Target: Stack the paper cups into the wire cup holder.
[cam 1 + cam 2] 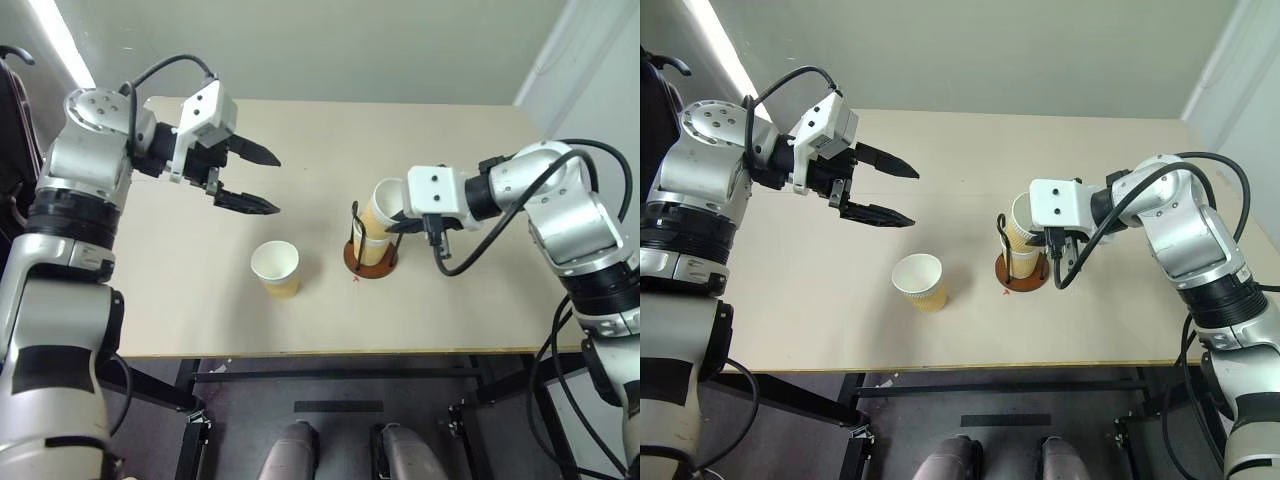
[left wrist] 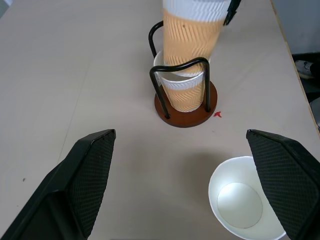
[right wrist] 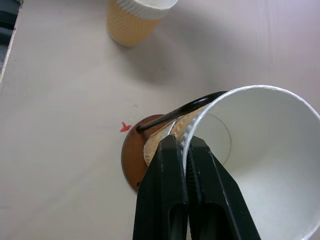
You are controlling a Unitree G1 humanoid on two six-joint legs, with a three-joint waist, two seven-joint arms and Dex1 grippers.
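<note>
End effector (image 3: pixel 182 150) pinches tilted cup (image 3: pixel 260 150) rim.

Bare table (image 1: pixel 180 290) all around; only the lone cup (image 1: pixel 276 268) and holder (image 1: pixel 371 256) obstruct.

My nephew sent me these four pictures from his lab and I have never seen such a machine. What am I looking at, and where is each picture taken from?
It is a humanoid robot with two arms, each ending in a two-fingered black gripper. Two pictures look down from its head over a pale table; the other two come from cameras on its wrists. On the table stands a wire cup holder with a paper cup already in it. The right gripper pinches the rim of a second cup, tilted, its bottom going into the first. A third cup stands loose on the table beside the holder, upright. The left gripper hovers open above the table, holding nothing.
</note>
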